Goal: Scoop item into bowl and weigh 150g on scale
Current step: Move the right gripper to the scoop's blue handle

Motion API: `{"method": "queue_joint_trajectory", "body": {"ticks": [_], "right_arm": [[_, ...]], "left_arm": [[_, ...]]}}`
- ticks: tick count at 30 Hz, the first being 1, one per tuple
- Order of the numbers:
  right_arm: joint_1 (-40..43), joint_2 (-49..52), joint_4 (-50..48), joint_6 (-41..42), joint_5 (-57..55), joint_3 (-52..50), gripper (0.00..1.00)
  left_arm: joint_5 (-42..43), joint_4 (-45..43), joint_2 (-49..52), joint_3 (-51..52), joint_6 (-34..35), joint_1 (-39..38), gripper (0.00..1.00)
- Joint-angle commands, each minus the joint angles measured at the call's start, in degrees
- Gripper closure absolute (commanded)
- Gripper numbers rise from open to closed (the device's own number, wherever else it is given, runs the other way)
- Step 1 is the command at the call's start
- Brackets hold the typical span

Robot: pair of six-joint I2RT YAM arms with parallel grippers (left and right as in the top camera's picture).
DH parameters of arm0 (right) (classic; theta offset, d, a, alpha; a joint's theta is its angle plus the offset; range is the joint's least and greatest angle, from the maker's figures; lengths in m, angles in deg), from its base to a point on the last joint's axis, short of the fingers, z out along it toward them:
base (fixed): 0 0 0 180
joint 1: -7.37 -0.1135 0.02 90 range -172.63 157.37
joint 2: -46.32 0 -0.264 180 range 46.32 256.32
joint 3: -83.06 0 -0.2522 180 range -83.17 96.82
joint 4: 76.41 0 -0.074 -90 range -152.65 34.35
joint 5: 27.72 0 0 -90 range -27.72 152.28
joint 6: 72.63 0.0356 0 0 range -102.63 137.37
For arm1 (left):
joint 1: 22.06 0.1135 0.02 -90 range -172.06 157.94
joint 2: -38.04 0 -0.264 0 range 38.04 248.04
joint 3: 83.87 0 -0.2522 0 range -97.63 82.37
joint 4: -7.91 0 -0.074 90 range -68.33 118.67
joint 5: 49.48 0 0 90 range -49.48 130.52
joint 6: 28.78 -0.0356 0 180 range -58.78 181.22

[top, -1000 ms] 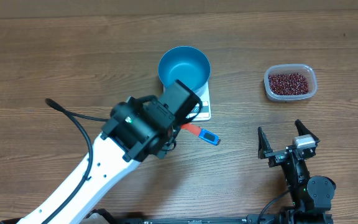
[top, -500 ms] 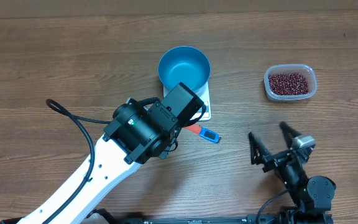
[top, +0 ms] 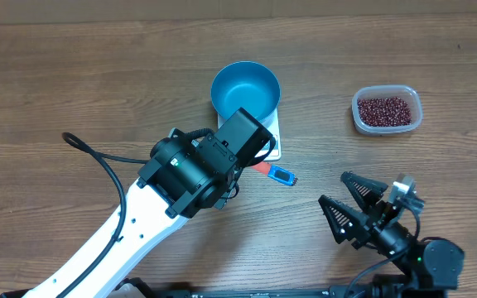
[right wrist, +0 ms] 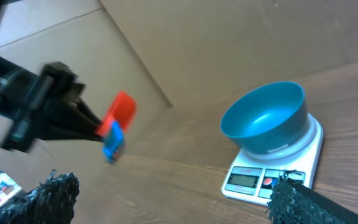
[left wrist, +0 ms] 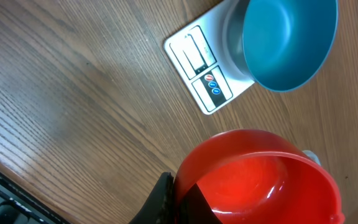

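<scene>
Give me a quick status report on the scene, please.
Left gripper shut on empty red scoop. Right gripper open. Round blue bowl empty on flat white scale. Nothing blocking.

You have the bowl (top: pixel 245 89) seated on the scale (top: pixel 276 141); the beans (top: pixel 385 109) lie in 1 tub (top: pixel 418 103) well to their right; the scoop (top: pixel 272 174) shows just before the scale.

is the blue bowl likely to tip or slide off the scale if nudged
The bowl looks empty, so likely light, easy to shove. Its sides taper to a smaller base, so a rim push might rock it. The scale top looks smooth, so sliding seems likely.
</scene>
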Motion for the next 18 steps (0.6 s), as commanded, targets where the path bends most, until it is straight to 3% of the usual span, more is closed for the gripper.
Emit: {"method": "queue_joint_trajectory", "body": {"ticks": [1, 10, 15, 18], "right_arm": [[-0.2, 6.0, 2.9, 1.4, 1.7, 7.1, 0.00], [-0.2, 29.6, 4.7, 1.4, 14.6, 20.2, 0.00], [-0.2, 37.8, 0.5, 2.1, 23.7, 20.6, 0.00], [-0.2, 40.6, 0.3, 7.0, 25.3, 20.6, 0.00]], "left_arm": [[-1.7, -0.4, -0.4, -0.9, 0.8, -0.3, 0.96], [-1.2, -0.4, -0.4, -0.9, 3.2, -0.3, 0.96], [-0.3, -0.4, -0.4, -0.9, 6.1, -0.3, 0.96], [0.3, -0.4, -0.4, -0.9, 7.5, -0.3, 0.96]]}}
